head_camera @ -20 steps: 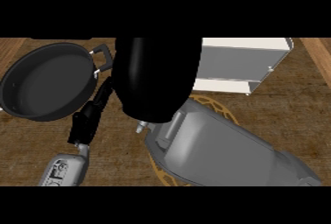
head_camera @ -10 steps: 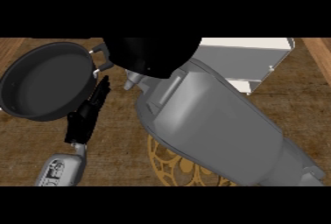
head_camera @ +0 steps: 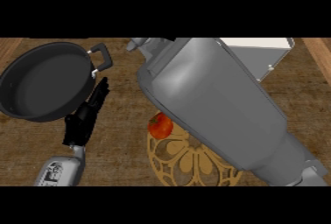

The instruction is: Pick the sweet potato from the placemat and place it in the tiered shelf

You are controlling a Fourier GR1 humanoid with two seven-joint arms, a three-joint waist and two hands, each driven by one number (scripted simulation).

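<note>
The sweet potato (head_camera: 160, 125), orange-red and rounded, lies on the left edge of the tan lattice placemat (head_camera: 187, 164), partly hidden by my right forearm. That grey forearm (head_camera: 213, 105) runs from the lower right up to the top middle. Its hand is beyond the top edge and does not show. The white and grey tiered shelf (head_camera: 262, 52) stands at the upper right, mostly behind the forearm. My left hand (head_camera: 84, 118) rests at the lower left beside the pan, fingers straight and holding nothing.
A black frying pan (head_camera: 45, 81) with a side handle (head_camera: 100, 59) fills the upper left of the wooden counter (head_camera: 123, 144). A paler wooden strip (head_camera: 320, 57) borders the far right.
My right arm has stretched further away towards the top; its black hand has left the view. The sweet potato and more of the placemat now show. The left hand has not moved.
</note>
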